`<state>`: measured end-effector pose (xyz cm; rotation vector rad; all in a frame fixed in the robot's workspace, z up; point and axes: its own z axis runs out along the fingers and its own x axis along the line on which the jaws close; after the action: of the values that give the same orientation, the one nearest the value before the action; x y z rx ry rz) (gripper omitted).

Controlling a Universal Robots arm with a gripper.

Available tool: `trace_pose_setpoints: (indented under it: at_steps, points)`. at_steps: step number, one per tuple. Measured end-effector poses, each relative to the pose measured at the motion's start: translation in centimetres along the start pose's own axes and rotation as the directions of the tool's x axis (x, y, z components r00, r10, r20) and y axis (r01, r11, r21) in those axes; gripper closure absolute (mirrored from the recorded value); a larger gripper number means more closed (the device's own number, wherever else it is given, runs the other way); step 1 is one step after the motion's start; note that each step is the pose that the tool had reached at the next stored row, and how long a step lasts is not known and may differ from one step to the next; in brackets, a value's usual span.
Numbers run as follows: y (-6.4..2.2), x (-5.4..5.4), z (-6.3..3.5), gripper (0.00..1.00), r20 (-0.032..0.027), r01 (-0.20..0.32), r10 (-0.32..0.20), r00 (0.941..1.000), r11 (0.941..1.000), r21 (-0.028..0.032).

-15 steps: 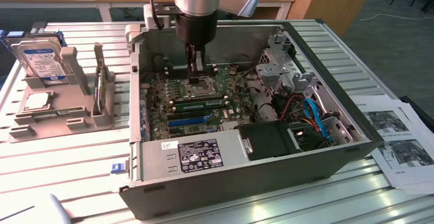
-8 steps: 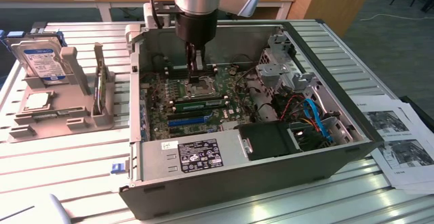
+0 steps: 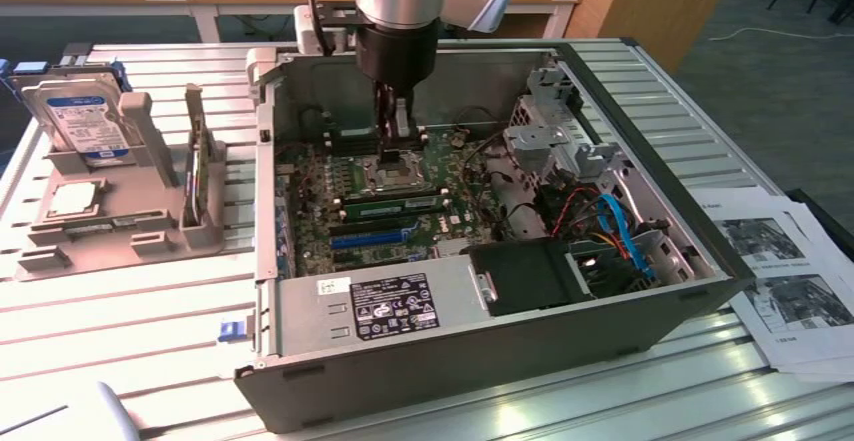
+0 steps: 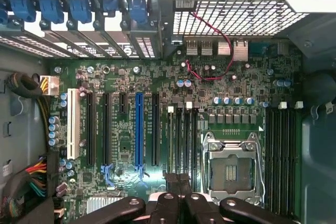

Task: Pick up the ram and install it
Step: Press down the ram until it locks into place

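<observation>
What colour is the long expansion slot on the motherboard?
Bright blue slot, clearest in the wrist view.

Gripper (image 4: pixel 178 195) cut off by wrist view's edge; label text on hard drive (image 3: pixel 83 121) too small to read.

The gripper (image 3: pixel 396 141), closed, hangs inside the open computer case (image 3: pixel 534 351), over the motherboard (image 3: pixel 387 206); the hard drive (image 3: pixel 83 121) stands left.
</observation>
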<state>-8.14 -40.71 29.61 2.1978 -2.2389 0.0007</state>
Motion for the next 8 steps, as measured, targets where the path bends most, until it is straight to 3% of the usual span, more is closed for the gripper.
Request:
trace_pose_setpoints:
  at_steps: [3, 5, 8]
  points:
    - [0.00, 0.0, -0.32, 0.90, 0.0000, 0.000, 0.000, 1.0000, 1.0000, -0.0007]
    - [0.01, 0.0, -1.80, 0.90, -0.0001, 0.000, 0.000, 1.0000, 1.0000, -0.0060]
    - [0.00, 0.0, -1.80, 0.90, 0.0000, 0.000, 0.000, 1.0000, 1.0000, -0.0060]
